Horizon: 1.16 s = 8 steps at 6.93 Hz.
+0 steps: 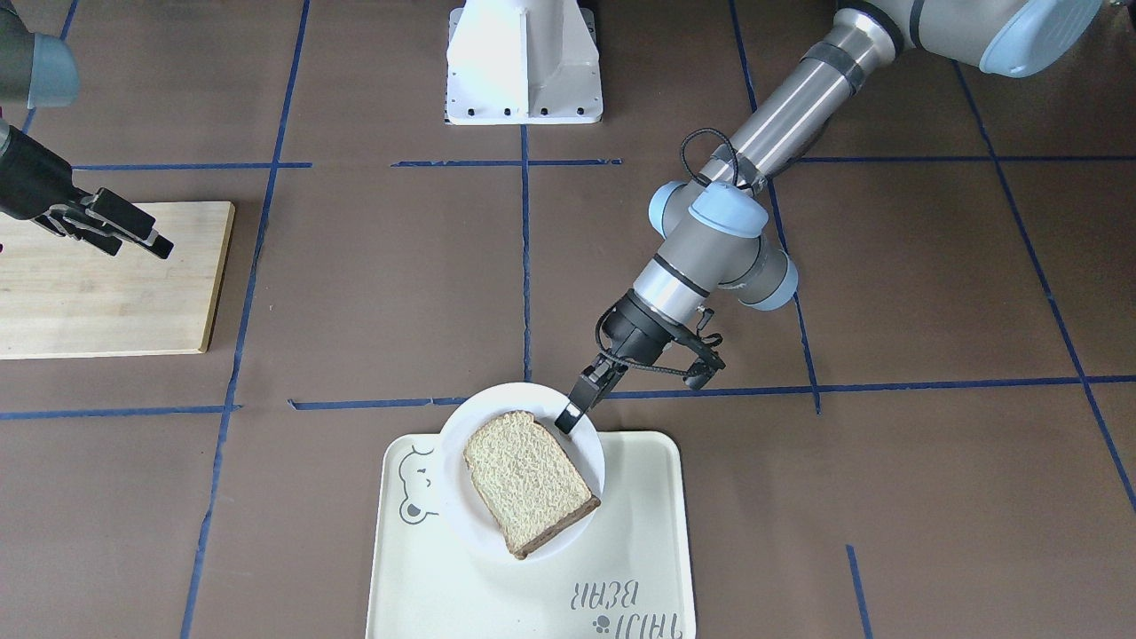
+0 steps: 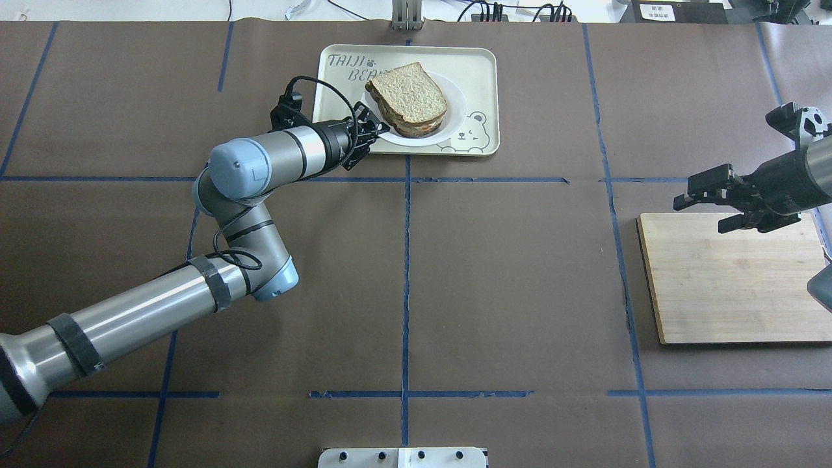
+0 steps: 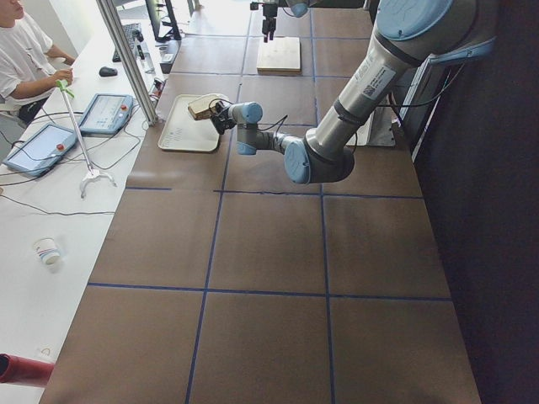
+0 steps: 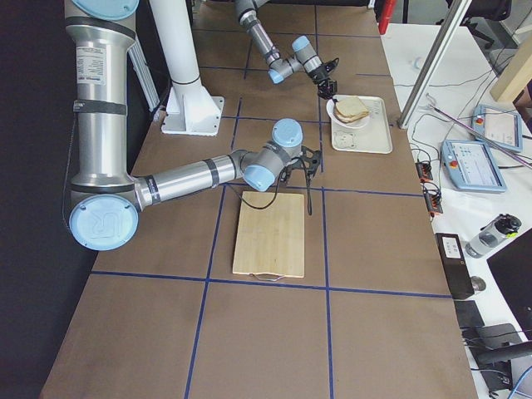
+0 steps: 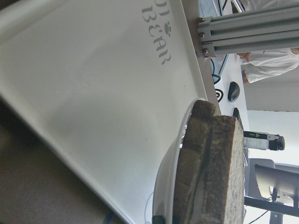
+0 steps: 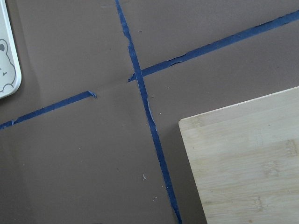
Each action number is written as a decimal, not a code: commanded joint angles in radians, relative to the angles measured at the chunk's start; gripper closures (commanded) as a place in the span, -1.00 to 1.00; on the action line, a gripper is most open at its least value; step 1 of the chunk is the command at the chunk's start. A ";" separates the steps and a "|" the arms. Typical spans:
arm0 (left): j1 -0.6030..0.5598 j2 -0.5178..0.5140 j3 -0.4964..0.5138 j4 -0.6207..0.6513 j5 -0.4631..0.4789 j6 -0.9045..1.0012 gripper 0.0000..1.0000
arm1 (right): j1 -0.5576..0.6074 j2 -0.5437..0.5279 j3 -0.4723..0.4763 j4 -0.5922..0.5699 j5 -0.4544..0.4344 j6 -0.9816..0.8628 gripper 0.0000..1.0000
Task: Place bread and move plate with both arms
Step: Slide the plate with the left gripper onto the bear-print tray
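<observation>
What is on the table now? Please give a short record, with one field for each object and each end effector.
bread: lies on a second slice, on the plate
plate: white, round, over the tray
tray: cream, with a bear drawing, on the table's far side from the robot
wooden board: flat on the table, on the robot's right
left end effector: at the plate's rim, on the robot's side; grips the rim
right end effector: open, holds nothing, above the board's corner
</observation>
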 commanded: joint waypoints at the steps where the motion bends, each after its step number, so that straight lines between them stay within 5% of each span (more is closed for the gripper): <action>1: -0.013 -0.091 0.155 0.001 0.018 -0.019 0.81 | 0.009 -0.009 0.002 0.001 0.000 0.000 -1.00; 4: -0.015 -0.105 0.215 0.004 0.026 -0.018 0.70 | 0.015 -0.009 0.002 0.001 0.000 -0.002 -1.00; 7: -0.019 -0.098 0.205 0.007 0.017 0.004 0.04 | 0.015 -0.008 0.000 0.001 0.000 -0.002 -1.00; 8: -0.022 -0.060 0.162 0.007 0.014 0.025 0.06 | 0.019 -0.008 0.000 0.001 0.000 -0.002 -1.00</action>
